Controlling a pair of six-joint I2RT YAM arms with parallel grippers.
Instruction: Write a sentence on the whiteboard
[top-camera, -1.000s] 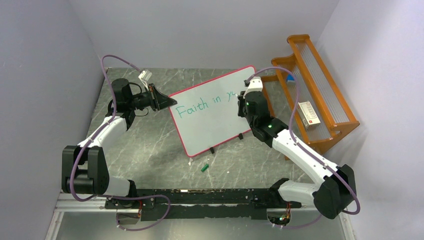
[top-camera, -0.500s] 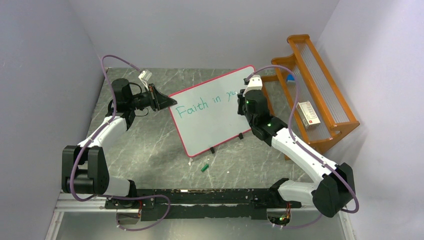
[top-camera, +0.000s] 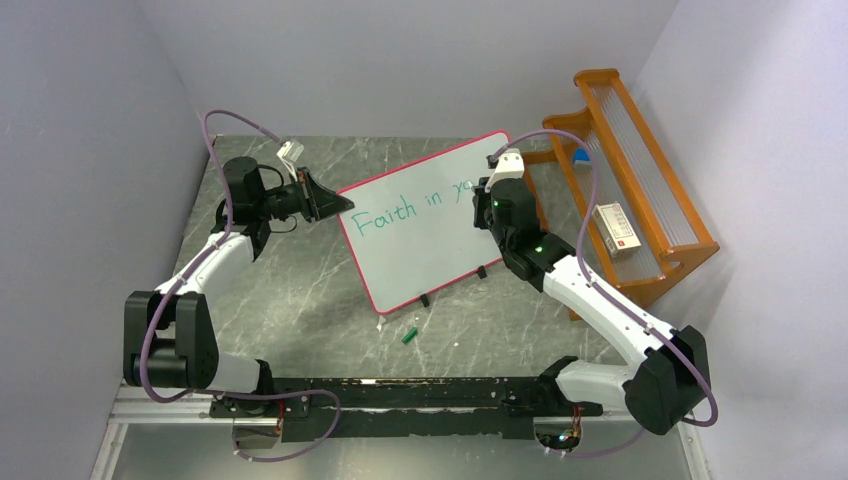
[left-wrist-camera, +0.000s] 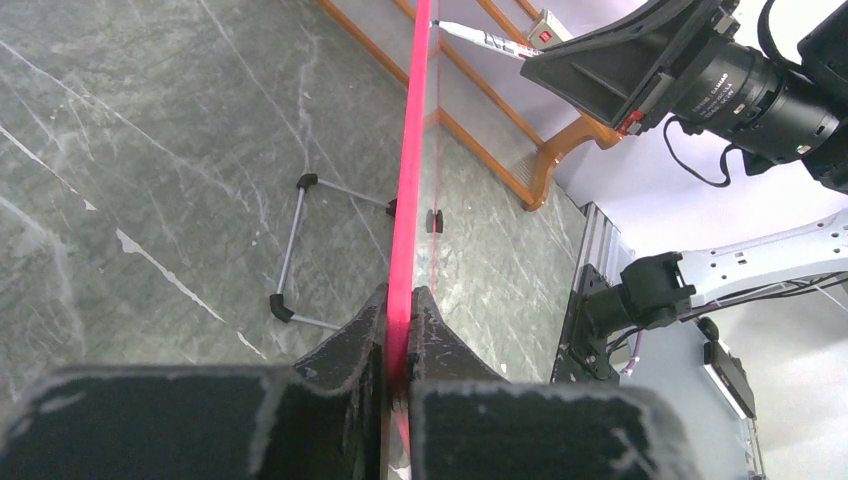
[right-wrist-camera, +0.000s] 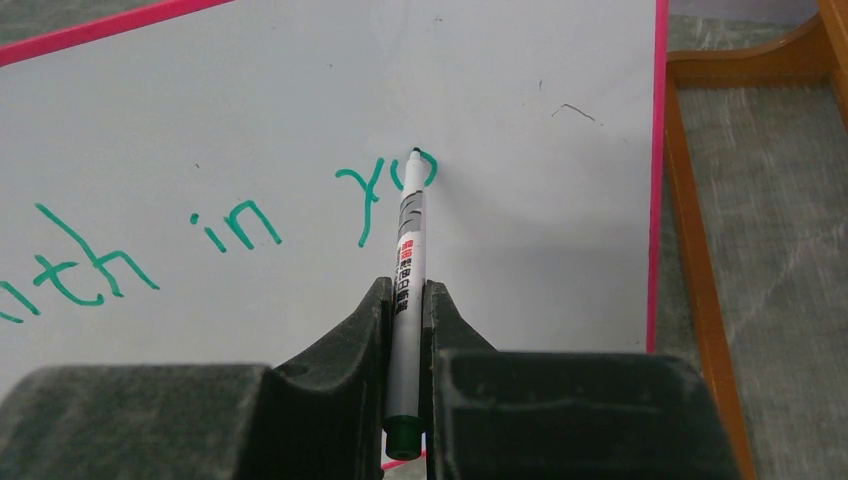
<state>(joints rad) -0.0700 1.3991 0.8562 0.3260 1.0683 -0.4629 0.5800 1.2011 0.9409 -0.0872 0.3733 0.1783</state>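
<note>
Because the whiteboard (top-camera: 430, 255) stands tilted on thin black feet near the middle of the grey marbled desk (top-camera: 300, 290), its far right corner just beside the orange wooden rack (top-camera: 640, 190), it would likely slide or rock under a pressing pen. So the left tool (left-wrist-camera: 398, 345) is clamped narrow on the pink frame at the board's left edge to brace it. The right tool (right-wrist-camera: 407, 300) is closed tight around a marker (right-wrist-camera: 408, 250), gripping its rear half so that the long front reaches the surface, the tip touching at the letter "o". The sentence (top-camera: 400, 215) reads "Faith in yo" in green, so I judge the writing about half done. A small green piece (top-camera: 409, 335), probably the marker's cap, lies on the desk in front of the board, apart from both arms.
</note>
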